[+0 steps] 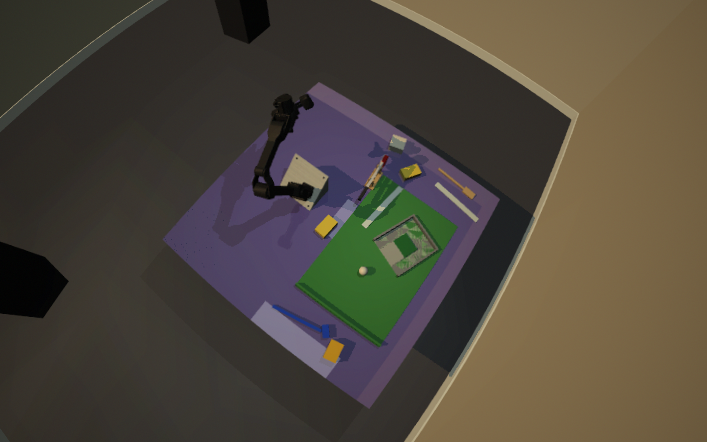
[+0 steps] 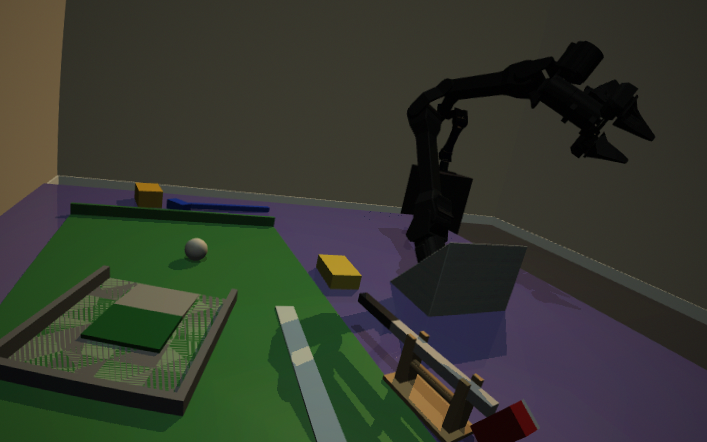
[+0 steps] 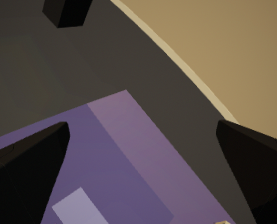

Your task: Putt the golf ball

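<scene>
My gripper (image 2: 640,149) (image 3: 145,128) is open and empty, raised high and well away from the putter. The red putter (image 1: 385,159) (image 2: 501,423) lies across a small wooden stand (image 2: 427,404), its dark grip pointing toward the yellow block by the mat. The white golf ball (image 1: 362,270) (image 2: 195,249) rests on the green mat (image 1: 339,274) (image 2: 254,258). The pale ramp (image 1: 391,252) (image 2: 155,299) faces the ball and leads to the raised green (image 1: 405,244) (image 2: 132,327), with a low grey wall (image 2: 209,348) around three sides.
A yellow block (image 1: 326,226) (image 2: 339,271) sits beside the mat, another yellow block (image 1: 411,171) near the stand. A white block (image 1: 398,143), an orange mallet-like club (image 1: 457,183), a blue putter (image 1: 298,318) (image 2: 224,207) and an orange block (image 1: 333,351) (image 2: 148,194) lie around the mat.
</scene>
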Controlling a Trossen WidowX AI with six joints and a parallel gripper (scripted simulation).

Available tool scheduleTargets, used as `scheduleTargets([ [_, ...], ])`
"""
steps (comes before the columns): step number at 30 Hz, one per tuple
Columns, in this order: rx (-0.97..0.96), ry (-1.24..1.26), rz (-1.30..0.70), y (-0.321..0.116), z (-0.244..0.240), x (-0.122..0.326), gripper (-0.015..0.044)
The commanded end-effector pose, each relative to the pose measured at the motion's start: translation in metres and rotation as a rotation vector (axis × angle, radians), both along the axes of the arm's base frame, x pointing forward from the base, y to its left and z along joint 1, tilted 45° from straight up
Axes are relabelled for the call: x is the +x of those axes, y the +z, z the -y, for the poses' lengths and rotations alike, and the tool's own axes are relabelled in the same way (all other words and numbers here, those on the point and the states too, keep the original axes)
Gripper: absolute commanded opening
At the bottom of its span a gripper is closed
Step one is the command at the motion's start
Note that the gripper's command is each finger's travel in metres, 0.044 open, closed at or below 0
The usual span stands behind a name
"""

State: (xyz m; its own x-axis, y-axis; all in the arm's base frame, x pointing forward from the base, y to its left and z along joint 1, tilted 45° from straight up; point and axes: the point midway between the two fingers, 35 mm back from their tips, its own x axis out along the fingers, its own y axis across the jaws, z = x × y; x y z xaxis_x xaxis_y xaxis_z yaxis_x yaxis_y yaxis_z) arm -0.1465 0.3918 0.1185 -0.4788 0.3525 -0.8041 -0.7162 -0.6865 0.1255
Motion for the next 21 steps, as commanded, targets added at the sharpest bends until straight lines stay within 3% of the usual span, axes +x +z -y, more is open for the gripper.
scheduleTargets([
  [1, -0.075, -0.112, 0.097, -0.032, -0.006, 0.063, 0.044],
  [13, -0.371, -0.48, 0.287, -0.105, 0.037, 0.238, 0.044],
  [21, -0.635, -0.602, 0.417, -0.139, 0.121, 0.336, 0.044],
])
